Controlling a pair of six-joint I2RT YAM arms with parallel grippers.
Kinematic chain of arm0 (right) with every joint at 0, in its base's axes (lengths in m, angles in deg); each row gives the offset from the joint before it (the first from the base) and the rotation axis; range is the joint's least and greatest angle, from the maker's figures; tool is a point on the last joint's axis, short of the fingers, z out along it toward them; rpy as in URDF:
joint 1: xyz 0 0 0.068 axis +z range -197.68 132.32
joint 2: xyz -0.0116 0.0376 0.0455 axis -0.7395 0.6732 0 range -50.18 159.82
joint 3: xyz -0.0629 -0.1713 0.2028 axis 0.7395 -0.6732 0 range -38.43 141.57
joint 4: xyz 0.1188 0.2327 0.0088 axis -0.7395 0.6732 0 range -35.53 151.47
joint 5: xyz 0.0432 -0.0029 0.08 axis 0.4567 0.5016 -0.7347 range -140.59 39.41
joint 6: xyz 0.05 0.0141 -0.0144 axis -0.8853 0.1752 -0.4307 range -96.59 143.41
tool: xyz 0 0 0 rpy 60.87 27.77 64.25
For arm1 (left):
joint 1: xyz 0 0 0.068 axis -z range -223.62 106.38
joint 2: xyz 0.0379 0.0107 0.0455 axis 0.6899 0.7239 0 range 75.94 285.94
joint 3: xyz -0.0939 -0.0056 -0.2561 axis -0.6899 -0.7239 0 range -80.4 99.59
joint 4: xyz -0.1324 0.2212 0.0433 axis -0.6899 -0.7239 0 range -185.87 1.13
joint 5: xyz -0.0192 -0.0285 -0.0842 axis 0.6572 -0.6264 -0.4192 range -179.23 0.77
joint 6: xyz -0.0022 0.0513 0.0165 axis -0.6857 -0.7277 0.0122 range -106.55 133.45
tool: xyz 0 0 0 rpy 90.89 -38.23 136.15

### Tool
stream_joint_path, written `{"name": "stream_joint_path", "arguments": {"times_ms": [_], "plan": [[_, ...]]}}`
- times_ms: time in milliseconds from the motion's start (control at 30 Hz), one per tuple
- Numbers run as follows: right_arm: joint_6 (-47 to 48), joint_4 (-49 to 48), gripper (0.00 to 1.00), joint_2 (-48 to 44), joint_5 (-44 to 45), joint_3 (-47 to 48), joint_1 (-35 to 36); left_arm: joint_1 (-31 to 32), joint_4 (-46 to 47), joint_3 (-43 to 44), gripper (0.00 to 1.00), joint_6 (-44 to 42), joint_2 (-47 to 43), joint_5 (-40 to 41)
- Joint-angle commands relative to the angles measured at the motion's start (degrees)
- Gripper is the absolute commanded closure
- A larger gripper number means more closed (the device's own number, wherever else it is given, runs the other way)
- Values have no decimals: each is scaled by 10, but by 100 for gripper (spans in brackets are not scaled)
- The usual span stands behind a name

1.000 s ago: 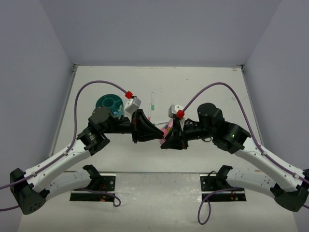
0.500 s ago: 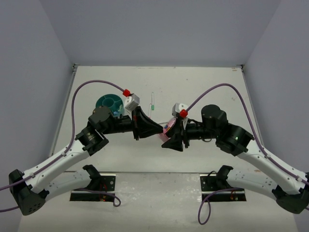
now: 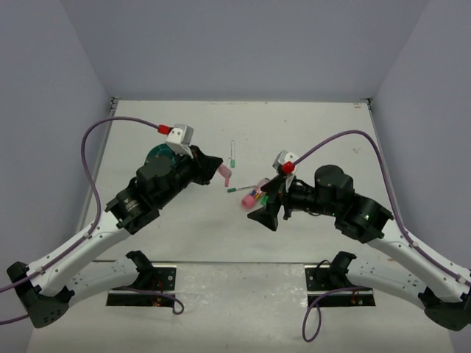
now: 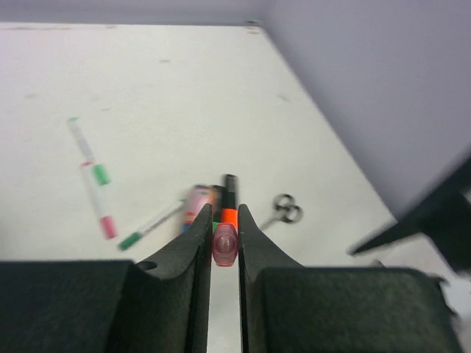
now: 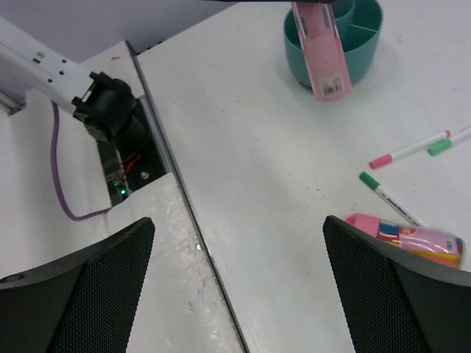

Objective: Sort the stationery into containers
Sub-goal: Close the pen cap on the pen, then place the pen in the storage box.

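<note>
White table [image 3: 324, 132], grey walls around. Teal organiser [image 5: 364, 59]: compartments I can see look empty, so I judge sorting barely begun. Left gripper [image 4: 223, 228] clamped on pink piece [image 5: 321, 55], hanging high above table, still short of organiser. Right gripper [image 5: 237, 243] wide, empty. Left to sort, on table: pens [image 4: 92, 173], pink tube [image 5: 407, 239], orange highlighter [image 4: 229, 215], scissors [image 4: 284, 209].
</note>
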Motion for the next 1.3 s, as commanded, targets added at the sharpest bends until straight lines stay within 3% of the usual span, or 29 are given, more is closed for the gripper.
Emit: {"name": "stream_joint_path", "arguments": {"times_ms": [0,300,533,800,1133,1267], "plan": [[-41,-46,1,-50,75,-38,0,-14,-85,25,100,16,48,331],[-72,-92,1,-54,19,-91,1,-132,18,22,100,-41,139,372],[-62,-109,1,-63,17,-124,1,-134,21,26,100,-46,180,386],[-47,-114,1,-56,25,-136,1,-134,-4,15,100,-25,153,367],[-48,-120,1,-53,20,-146,0,-149,82,3,100,-73,229,414],[-48,-123,1,-52,19,-150,1,-161,136,-10,100,-80,259,394]]}}
